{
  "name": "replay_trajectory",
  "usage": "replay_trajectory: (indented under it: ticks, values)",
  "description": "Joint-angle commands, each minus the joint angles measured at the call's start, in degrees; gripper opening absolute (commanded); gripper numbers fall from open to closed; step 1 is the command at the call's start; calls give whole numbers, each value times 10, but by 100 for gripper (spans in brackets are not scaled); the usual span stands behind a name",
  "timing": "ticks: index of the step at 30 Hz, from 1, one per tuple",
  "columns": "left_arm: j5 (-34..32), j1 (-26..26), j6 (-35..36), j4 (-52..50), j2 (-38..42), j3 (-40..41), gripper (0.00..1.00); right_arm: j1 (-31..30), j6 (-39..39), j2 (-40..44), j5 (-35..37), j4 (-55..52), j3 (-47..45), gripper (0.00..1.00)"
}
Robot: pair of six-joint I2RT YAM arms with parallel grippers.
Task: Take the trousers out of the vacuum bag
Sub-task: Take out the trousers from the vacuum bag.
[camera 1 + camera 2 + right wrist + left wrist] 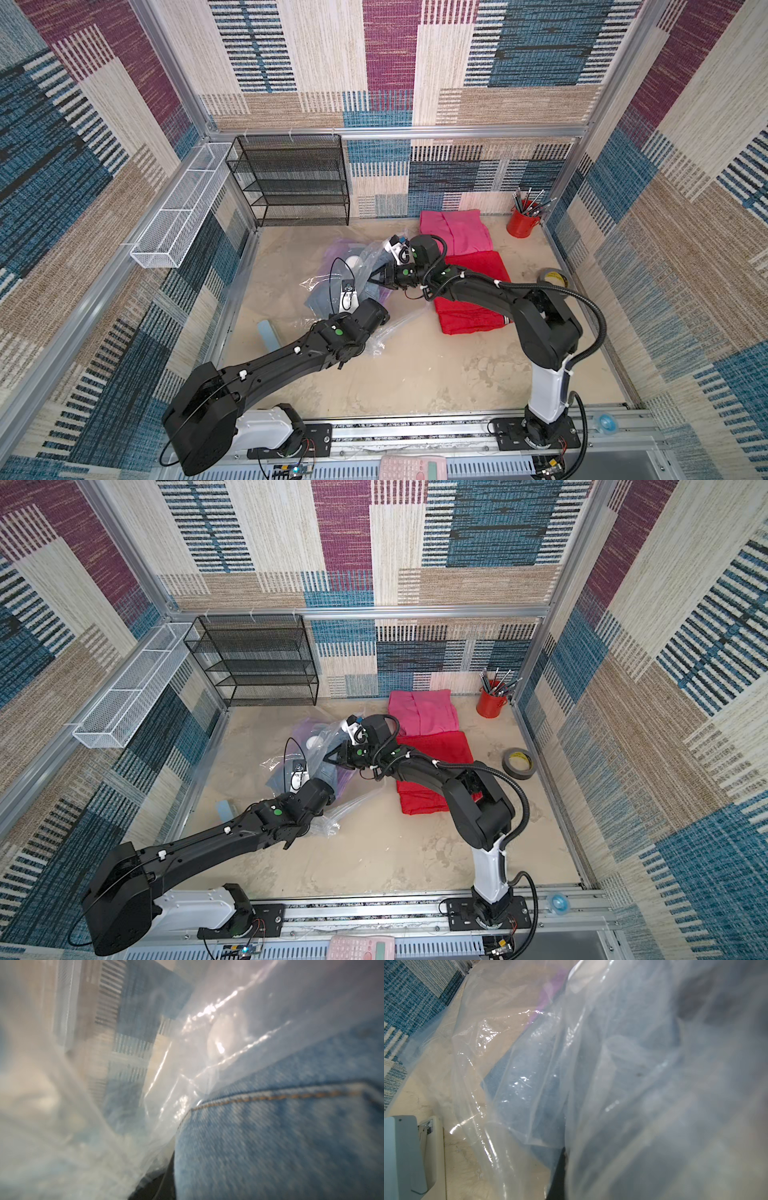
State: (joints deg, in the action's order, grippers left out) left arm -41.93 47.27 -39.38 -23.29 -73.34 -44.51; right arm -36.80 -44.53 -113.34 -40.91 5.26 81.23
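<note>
Found the denim trousers (270, 1136) inside the vacuum bag (316, 282) on the bench (415, 382), close against and just left of the right tool (380, 277); could not tell whether gripping or open. Saw the left tool (560, 1169) closed under bag film. Judged a rightward pull likeliest.

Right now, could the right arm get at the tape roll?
Probably yes: the tape lies in the open beside that arm, nothing between them. Its claw, though, is at the bag, against the jeans.
</note>
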Motion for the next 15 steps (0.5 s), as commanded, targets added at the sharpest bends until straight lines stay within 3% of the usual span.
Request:
replay_trajectory:
  ticks: [1,6,15]
  values:
    - [-15,2,-19,-14,2,-4,0,-3,42,-45,-28,-1,63,0]
    - [-39,0,-12,5,-1,-3,0,-13,75,-64,-19,-37,88,0]
    - [-45,-23,-25,5,-59,-40,0,-15,90,57,81,45,-64,0]
